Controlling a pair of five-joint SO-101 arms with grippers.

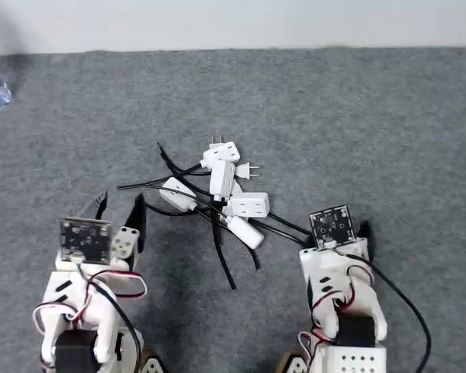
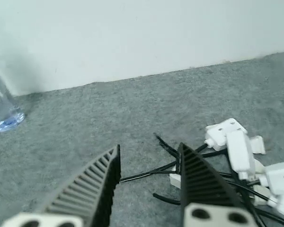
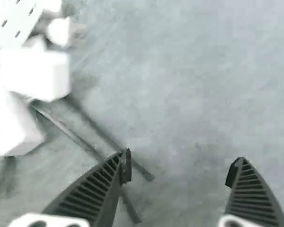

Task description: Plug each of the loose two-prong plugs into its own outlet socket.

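A heap of white plugs and sockets (image 1: 221,177) lies tangled mid grey carpet (image 1: 373,116), some prongs bare; apparently none plugged yet. Left gripper (image 2: 149,152) and right gripper (image 3: 180,165) are part open, empty.

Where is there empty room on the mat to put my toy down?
The mat is bare beyond the plugs up to the wall, and to the right of them. It is crowded in the middle, where plugs and black cables tangle.

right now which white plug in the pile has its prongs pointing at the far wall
The two-prong plug at the pile's far end; the plug beside it points its prongs sideways.
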